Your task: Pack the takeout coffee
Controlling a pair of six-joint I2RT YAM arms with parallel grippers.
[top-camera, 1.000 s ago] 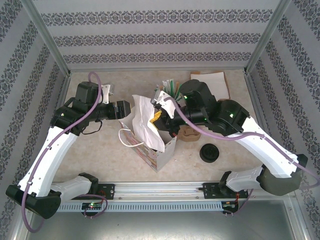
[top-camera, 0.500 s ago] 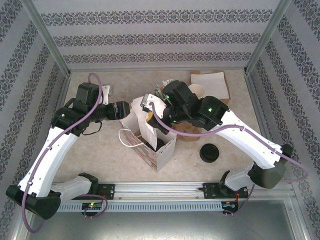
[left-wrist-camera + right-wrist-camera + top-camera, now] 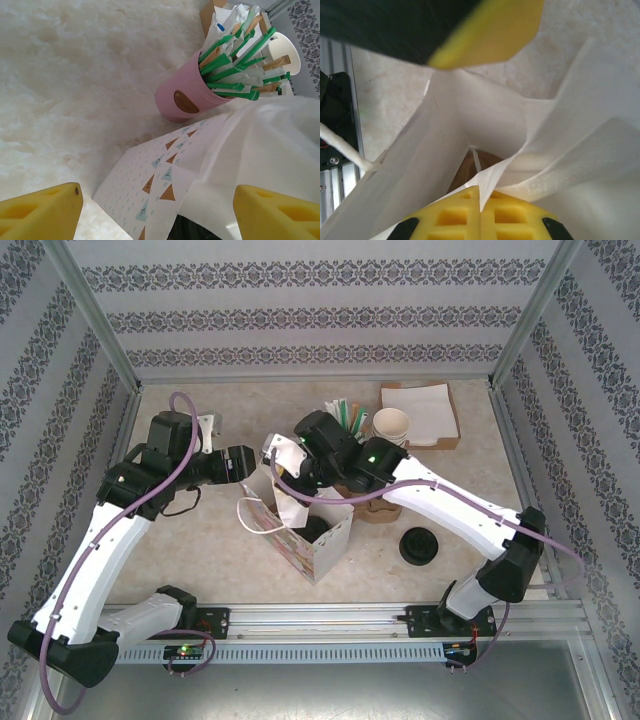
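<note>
A paper bag (image 3: 322,540) with a triangle pattern and a white inside stands open at the middle of the table. My right gripper (image 3: 287,472) reaches over it and is shut on the bag's white rim (image 3: 520,165); the paper runs between its yellow fingers (image 3: 450,215). My left gripper (image 3: 245,462) is open just left of the bag, and the bag's patterned side (image 3: 150,185) lies ahead between its fingers. A black round shape (image 3: 318,530) sits inside the bag, perhaps the takeout coffee's lid; no cup is visible.
A pink cup of green and white stirrers (image 3: 185,100) stands behind the bag. A stack of lidless cups (image 3: 392,425) and a napkin box (image 3: 420,400) are farther back. A brown carrier (image 3: 375,508) and a loose black lid (image 3: 420,545) lie right of the bag.
My right arm has swung left and stretched out over the bag, drawing the tall white flap down and leftward. The left arm has hardly moved.
</note>
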